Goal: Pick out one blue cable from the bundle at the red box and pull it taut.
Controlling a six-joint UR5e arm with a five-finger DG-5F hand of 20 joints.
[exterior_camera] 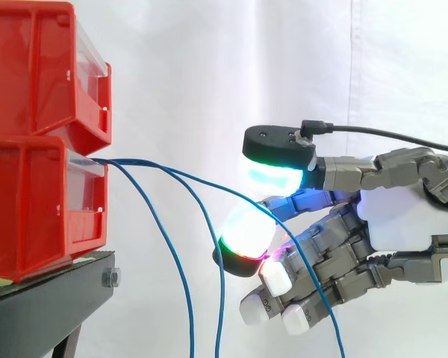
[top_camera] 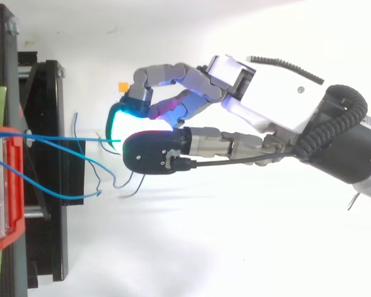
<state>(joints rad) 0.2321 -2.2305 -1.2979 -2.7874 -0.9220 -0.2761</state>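
Blue cable (exterior_camera: 201, 182): you find it leaving the lower red box (exterior_camera: 30, 209) at left, running right, then sloping down | robot hand (exterior_camera: 388, 216): pads (exterior_camera: 272, 175) apart, cable between them | side view: its droop | top view: other cables (top_camera: 68, 198) end in loose curls

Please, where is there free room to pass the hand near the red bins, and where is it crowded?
Free: the room above the thin blue cables, between the stacked red plastic bins and the robot hand, before the white curtain. Crowded: under the lower bin's front, beside the black stand, where the cables hang down, one running to the hand.
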